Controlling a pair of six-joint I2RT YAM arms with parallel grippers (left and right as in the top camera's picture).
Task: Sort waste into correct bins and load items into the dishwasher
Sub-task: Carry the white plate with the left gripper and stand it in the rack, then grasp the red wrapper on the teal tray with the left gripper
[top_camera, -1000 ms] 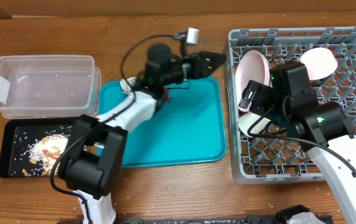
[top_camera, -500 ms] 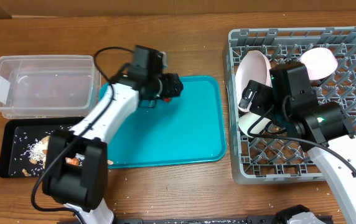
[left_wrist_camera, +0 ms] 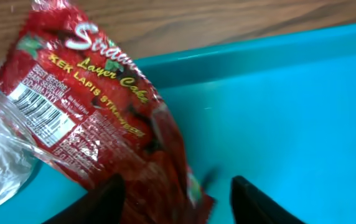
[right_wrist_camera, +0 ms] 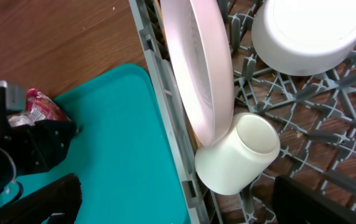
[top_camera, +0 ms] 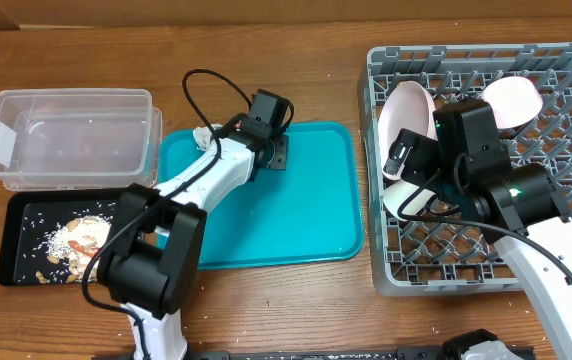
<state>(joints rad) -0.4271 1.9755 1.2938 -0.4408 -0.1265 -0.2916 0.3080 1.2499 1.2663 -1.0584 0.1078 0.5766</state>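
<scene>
The left pincer (left_wrist_camera: 183, 198) is closing, about half open, with nothing in it. The red cake wrapper (left_wrist_camera: 106, 109) lies flat on the teal tray (left_wrist_camera: 290, 93), stretching ahead of the pincer and off to one side, its near end reaching in between the fingers. It looks feather-light, limp and slick (crinkly film, likely to slide). That near end seems the best place to pinch, pressing down so the film bunches.

**Left arm at tray, right arm over rack**

The left gripper (top_camera: 272, 155) sits over the far edge of the teal tray (top_camera: 306, 220). To the left lie a clear tub (top_camera: 66, 135) and, nearer, a black tray (top_camera: 21, 210) of rice. The right arm (top_camera: 496, 185) hangs over the grey dish rack (top_camera: 566, 70), which holds a pink plate (top_camera: 406, 110).
</scene>
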